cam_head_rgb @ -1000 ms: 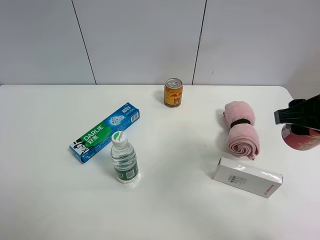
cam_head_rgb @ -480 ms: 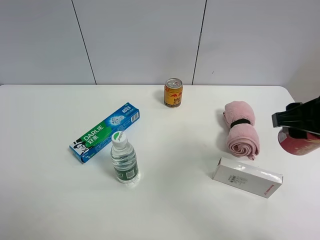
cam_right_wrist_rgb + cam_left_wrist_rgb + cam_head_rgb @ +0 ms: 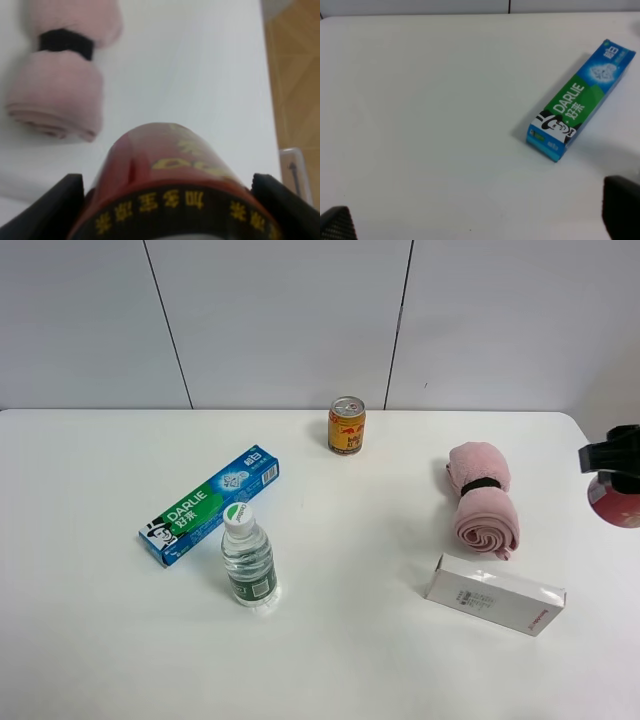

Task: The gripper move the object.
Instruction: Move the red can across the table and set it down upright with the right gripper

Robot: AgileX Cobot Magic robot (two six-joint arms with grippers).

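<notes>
The red can (image 3: pixel 616 504) with gold characters and a black band hangs above the table's right edge in the exterior view. My right gripper (image 3: pixel 611 458) is shut on it, and only its black claw shows at the frame edge. In the right wrist view the can (image 3: pixel 165 170) fills the space between the black fingers (image 3: pixel 55 202). My left gripper (image 3: pixel 480 217) is open and empty over bare table near the toothpaste box (image 3: pixel 580 100). It is out of the exterior view.
A yellow-gold can (image 3: pixel 347 426) stands at the back centre. A water bottle (image 3: pixel 247 556) stands beside the toothpaste box (image 3: pixel 209 504). A rolled pink towel (image 3: pixel 482 500) and a white carton (image 3: pixel 495 594) lie left of the held can. The towel also shows in the right wrist view (image 3: pixel 57 85).
My right gripper has carried the red can to the right and slightly up, so most of the claw has left the exterior view. Everything else stands as before.
</notes>
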